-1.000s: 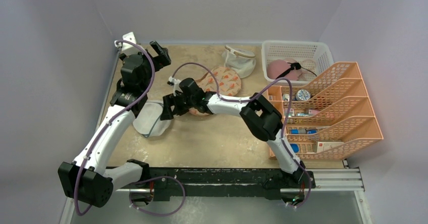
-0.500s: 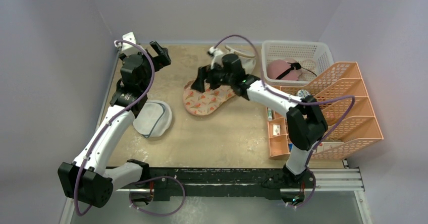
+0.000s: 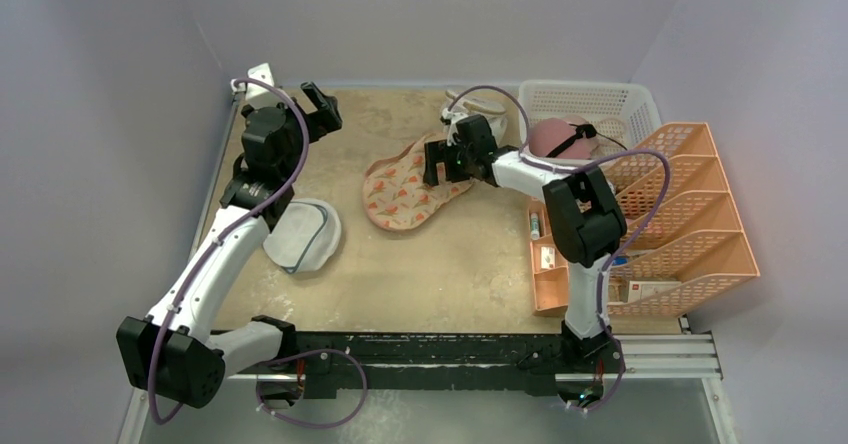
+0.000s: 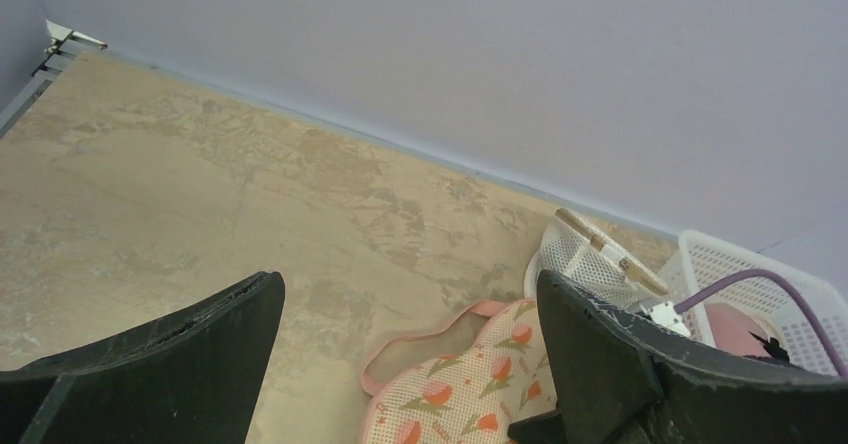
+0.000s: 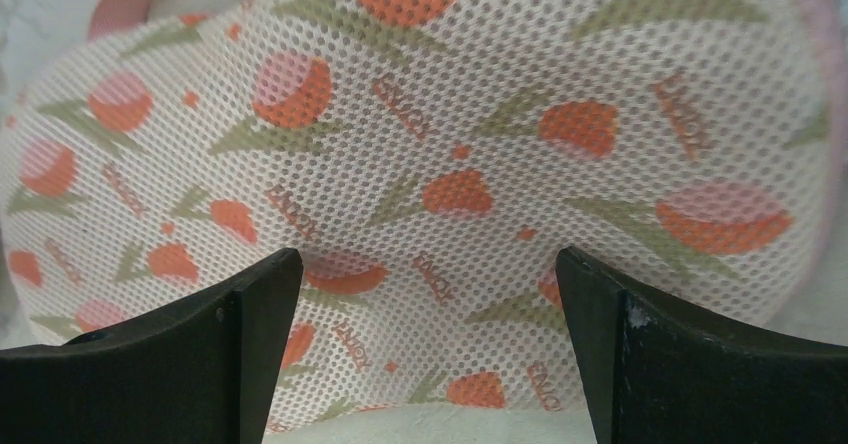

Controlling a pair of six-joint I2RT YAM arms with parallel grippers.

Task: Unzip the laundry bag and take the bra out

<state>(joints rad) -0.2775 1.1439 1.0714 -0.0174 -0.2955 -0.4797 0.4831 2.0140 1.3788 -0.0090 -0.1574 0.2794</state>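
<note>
The laundry bag (image 3: 408, 189), peach mesh with orange-red flower prints, lies flat mid-table. It fills the right wrist view (image 5: 420, 114). In the left wrist view (image 4: 470, 379) its pink rim gapes a little at the far-left end. My right gripper (image 3: 432, 163) is open at the bag's far right end, with the mesh lying between its fingers (image 5: 428, 264) but not pinched. My left gripper (image 3: 322, 109) is open and empty, held above the table's far left (image 4: 408, 294). The bra is hidden.
A round white mesh pouch with dark trim (image 3: 300, 236) lies left of the bag. A white cup-shaped mesh pouch (image 3: 478, 114) sits behind it. A white basket (image 3: 625, 104) holds a pink thing with a black strap (image 3: 555, 139). An orange file rack (image 3: 660, 224) stands at the right.
My right gripper has swung from beside the round white pouch across to the bag's far right end, uncovering the bag. The left arm has barely moved.
</note>
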